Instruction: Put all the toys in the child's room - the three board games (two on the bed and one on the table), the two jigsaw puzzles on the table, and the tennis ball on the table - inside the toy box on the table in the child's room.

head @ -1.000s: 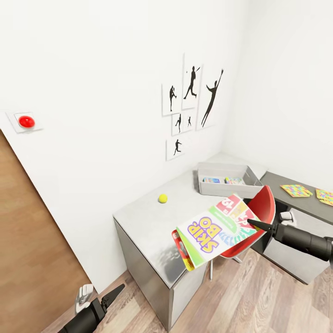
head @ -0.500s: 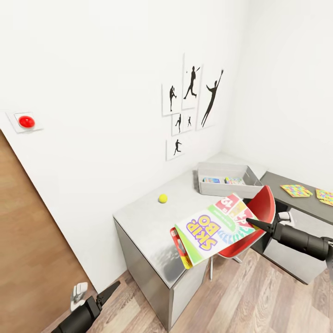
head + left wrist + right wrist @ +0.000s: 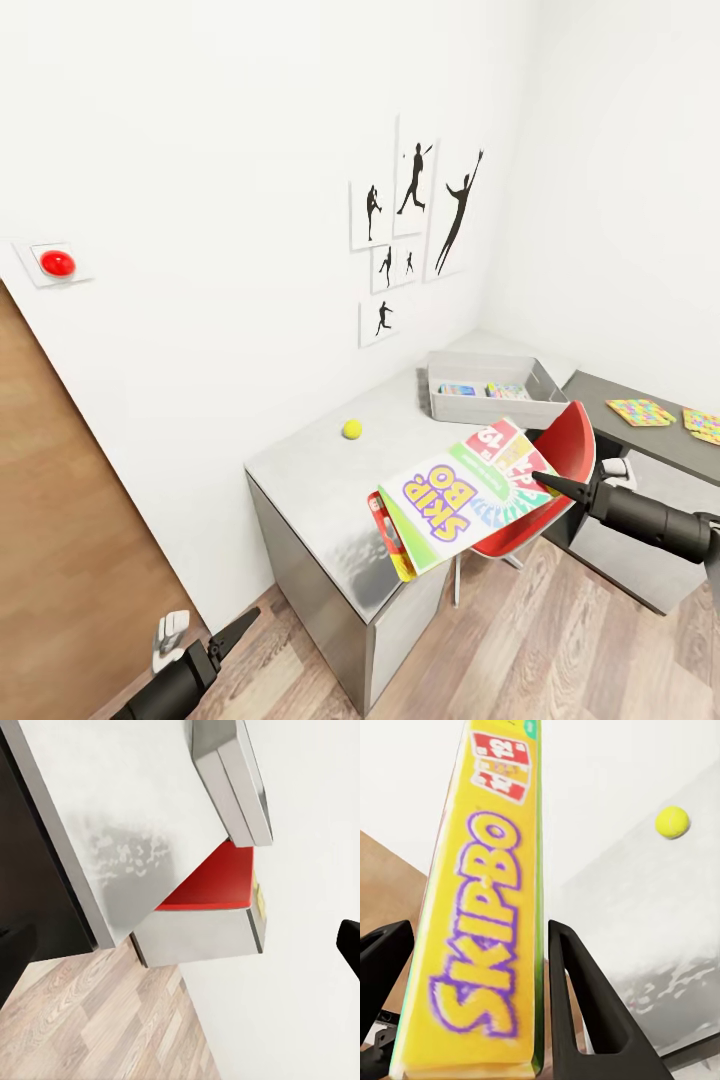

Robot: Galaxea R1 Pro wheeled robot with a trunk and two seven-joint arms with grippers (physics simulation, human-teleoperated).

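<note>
White walls and wood-plank floor surround the pale grey table (image 3: 330, 480). Right gripper (image 3: 545, 481) clamps the edge of the Skip-Bo box (image 3: 470, 495), its fingers (image 3: 585, 1012) pressed to both faces, box tilted above the table's front edge beside a red chair (image 3: 570, 450). Behind it sits the toy box (image 3: 490, 385), games inside. Tennis ball (image 3: 352, 429) rests on the table. Two jigsaw puzzles (image 3: 640, 411) lie on the dark section. Left gripper (image 3: 232, 634) hangs low near the floor, released.

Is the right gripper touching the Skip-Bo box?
Touching. In the right wrist view, the right gripper has both black fingers pressed against the Skip-Bo box.
</note>
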